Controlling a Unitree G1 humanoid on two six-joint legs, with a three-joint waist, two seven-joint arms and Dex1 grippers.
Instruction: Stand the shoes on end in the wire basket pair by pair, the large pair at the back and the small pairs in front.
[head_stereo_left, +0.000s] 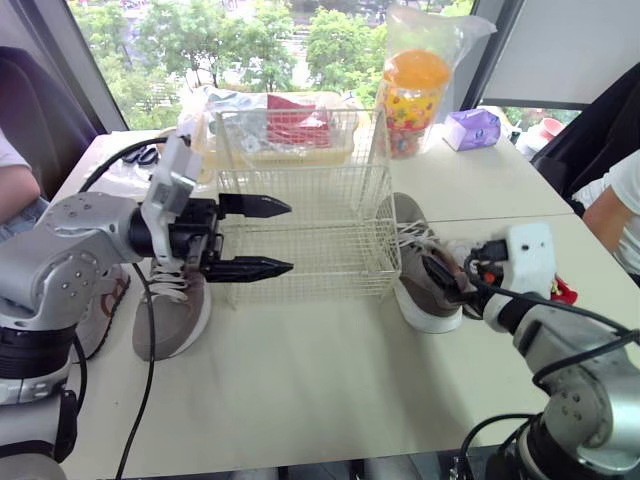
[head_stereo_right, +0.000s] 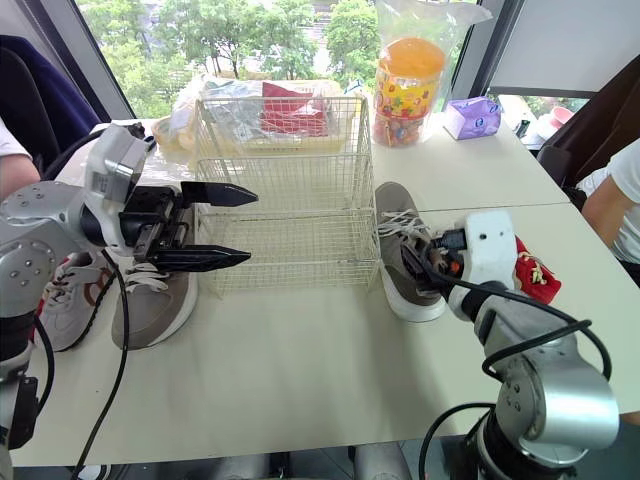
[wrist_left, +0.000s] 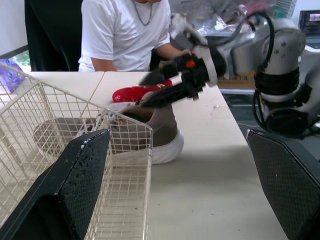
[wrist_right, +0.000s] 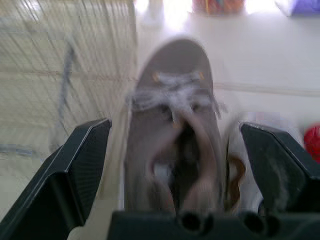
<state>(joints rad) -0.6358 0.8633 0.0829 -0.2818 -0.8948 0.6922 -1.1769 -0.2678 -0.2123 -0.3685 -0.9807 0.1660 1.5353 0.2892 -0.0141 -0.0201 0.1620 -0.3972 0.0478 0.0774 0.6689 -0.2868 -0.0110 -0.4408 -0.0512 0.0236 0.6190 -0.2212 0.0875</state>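
Basket (head_stereo_left: 335, 250): 1. Pale wire mesh, box-shaped, open at the top. It stands mid-bench (head_stereo_left: 320, 380); the bench (1) has a smooth off-white top.

Large shoes: 2. Matt taupe uppers, white laces, thick white soles. Both lie flat on the bench outside the basket. The left large shoe (head_stereo_left: 170, 315) is just beside the basket's left wall. The right large shoe (head_stereo_left: 408, 250) is just beside its right wall.

Grippers: 2, each with two black tapered fingers.
- Left gripper (head_stereo_left: 288, 238): released, fingers spread. It is held in the air at the basket's front left corner.
- Right gripper (wrist_right: 175, 127): released, fingers wide on either side of the right large shoe's heel end. Contact cannot be told.

Small shoes: 3 counted, all outside the basket.
- Grey shoe (head_stereo_right: 65, 295): reddish trim, left of the left large shoe.
- White shoe (wrist_right: 237, 175): tan trim, just beside the right large shoe.
- Red shoe (head_stereo_right: 535, 272): farther right.

Jar (head_stereo_left: 415, 100): 1. Round, orange lid, in a clear bag behind the basket.

Tissue pack (head_stereo_left: 472, 128): 1. Purple, soft, right of the jar.
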